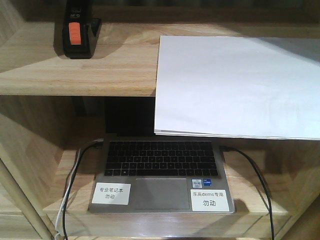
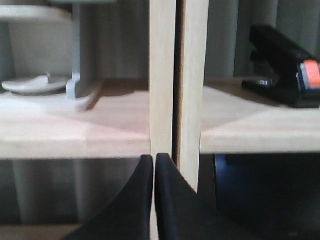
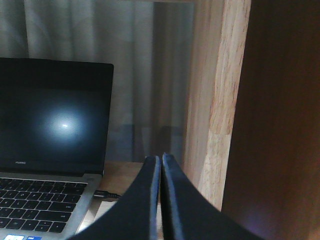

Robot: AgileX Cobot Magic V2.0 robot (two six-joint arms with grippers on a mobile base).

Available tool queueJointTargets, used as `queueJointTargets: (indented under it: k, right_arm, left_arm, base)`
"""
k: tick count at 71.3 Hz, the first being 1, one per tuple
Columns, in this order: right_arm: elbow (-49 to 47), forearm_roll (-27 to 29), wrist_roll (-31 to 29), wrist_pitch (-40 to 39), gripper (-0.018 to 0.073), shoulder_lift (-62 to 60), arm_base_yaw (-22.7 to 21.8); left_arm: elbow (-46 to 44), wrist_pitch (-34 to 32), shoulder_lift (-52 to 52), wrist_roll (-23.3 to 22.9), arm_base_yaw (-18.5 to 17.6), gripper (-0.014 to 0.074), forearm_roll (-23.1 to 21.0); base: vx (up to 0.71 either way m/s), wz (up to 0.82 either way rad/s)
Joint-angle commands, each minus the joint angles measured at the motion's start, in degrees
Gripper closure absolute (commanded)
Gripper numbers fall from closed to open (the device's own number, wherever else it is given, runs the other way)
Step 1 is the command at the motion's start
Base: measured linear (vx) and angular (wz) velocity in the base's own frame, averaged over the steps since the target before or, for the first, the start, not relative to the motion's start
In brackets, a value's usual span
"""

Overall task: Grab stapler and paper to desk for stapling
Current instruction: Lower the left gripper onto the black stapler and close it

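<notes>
A black stapler (image 1: 77, 32) with an orange patch stands on the upper wooden shelf at the left; the left wrist view shows the stapler (image 2: 285, 75) up at the right. White paper (image 1: 237, 85) lies on the same shelf to the right, its front edge hanging over the laptop. My left gripper (image 2: 154, 159) is shut and empty, in front of a vertical shelf post, below and left of the stapler. My right gripper (image 3: 161, 159) is shut and empty beside the laptop, near a wooden upright. Neither gripper shows in the front view. The desk is out of view.
An open laptop (image 1: 162, 172) with two white labels sits on the lower shelf, with cables at both sides. A vertical wooden post (image 2: 172, 75) divides the shelf compartments. A white object with a dish (image 2: 45, 85) occupies the left compartment. A wooden upright (image 3: 217, 100) stands right of the laptop.
</notes>
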Motion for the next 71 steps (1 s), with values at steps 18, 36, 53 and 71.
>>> queueJointTargets:
  k: [18, 36, 53, 71]
  right_arm:
    - [-0.3, -0.5, -0.2, -4.2, 0.0569, -0.1, 0.1]
    - [-0.3, -0.5, -0.2, -4.2, 0.0569, -0.1, 0.1]
    - [-0.3, -0.5, -0.2, -4.2, 0.0569, -0.1, 0.1]
    - [-0.3, -0.5, -0.2, -4.2, 0.0569, -0.1, 0.1]
  left_arm:
    - [-3.3, -5.8, 1.0, -0.6, -0.1, 0.0412, 0.0]
    - [-5.2, -5.3, 1.3, -0.6, -1.4, 0.0155, -0.7]
    - [-5.7, -4.7, 3.7, 3.1, -7.3, 0.01, -5.6]
    - [-12.7, 1.2, 10.8, 23.7, -16.2, 0.01, -20.6]
  base:
    - [0.0, 0.0]
    - [0.0, 0.0]
    - [0.0, 0.0]
    - [0.0, 0.0]
